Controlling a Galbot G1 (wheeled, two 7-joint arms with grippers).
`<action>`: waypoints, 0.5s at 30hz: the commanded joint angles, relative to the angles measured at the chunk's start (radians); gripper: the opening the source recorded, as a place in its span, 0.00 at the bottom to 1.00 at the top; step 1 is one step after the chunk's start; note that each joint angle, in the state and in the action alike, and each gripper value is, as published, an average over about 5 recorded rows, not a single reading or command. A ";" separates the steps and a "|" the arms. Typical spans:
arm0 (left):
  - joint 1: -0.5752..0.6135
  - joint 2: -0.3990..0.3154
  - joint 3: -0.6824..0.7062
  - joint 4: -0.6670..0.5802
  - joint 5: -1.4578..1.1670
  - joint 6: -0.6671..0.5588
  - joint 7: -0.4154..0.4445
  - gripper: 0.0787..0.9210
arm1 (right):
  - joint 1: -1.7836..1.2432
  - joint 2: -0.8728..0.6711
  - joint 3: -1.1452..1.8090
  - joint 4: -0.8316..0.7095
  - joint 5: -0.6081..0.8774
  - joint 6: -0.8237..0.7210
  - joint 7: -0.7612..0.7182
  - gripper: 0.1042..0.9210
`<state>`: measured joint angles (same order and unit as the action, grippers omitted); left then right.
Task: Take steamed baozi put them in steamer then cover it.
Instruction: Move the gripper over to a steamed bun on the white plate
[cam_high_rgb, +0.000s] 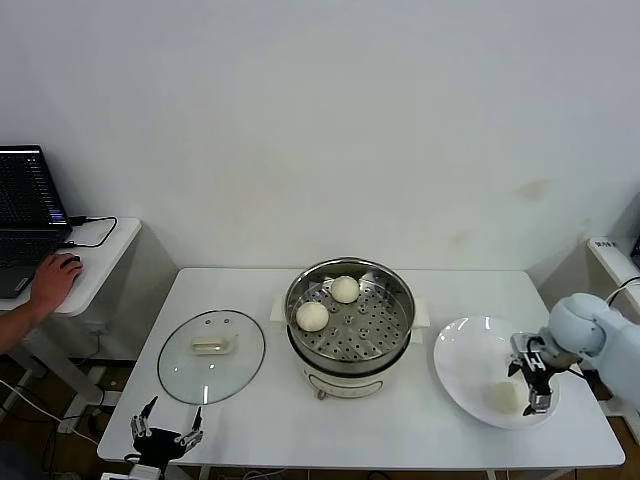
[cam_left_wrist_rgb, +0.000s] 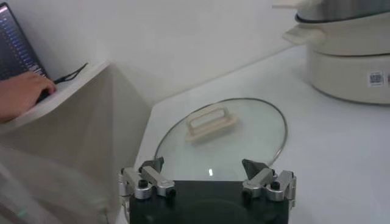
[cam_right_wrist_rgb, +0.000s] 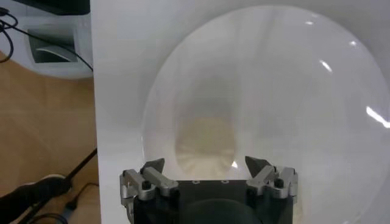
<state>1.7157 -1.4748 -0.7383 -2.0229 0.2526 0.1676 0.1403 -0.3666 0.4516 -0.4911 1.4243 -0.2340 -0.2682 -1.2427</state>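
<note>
At the front left corner of the surface (cam_high_rgb: 250, 420) the left tool (cam_high_rgb: 166, 434) waits with its fingers spread, holding nothing. Just behind it the glass lid (cam_high_rgb: 211, 356) lies flat. In the middle stands the steamer (cam_high_rgb: 349, 325), uncovered, with two steamed baozi (cam_high_rgb: 312, 316) on its perforated tray. Near the right edge is a white plate (cam_high_rgb: 465, 365) with two more baozi (cam_right_wrist_rgb: 206, 145) on it. The right tool (cam_high_rgb: 532, 380) hangs just over one bun, fingers spread wide, not pinching it.

Four baozi (cam_high_rgb: 345, 289), one steamer (cam_high_rgb: 396, 300)
</note>
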 joint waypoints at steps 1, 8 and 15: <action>0.001 0.001 0.000 0.000 0.001 0.000 0.000 0.88 | -0.039 0.006 0.023 -0.013 -0.007 0.001 0.012 0.88; 0.005 -0.002 0.001 0.002 0.003 -0.002 -0.003 0.88 | -0.038 0.025 0.022 -0.027 -0.006 -0.001 0.026 0.88; -0.001 -0.005 0.005 0.009 0.007 -0.002 -0.004 0.88 | -0.026 0.030 0.020 -0.037 -0.005 0.000 0.032 0.88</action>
<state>1.7149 -1.4798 -0.7336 -2.0139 0.2588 0.1654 0.1370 -0.3874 0.4782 -0.4766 1.3927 -0.2378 -0.2682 -1.2158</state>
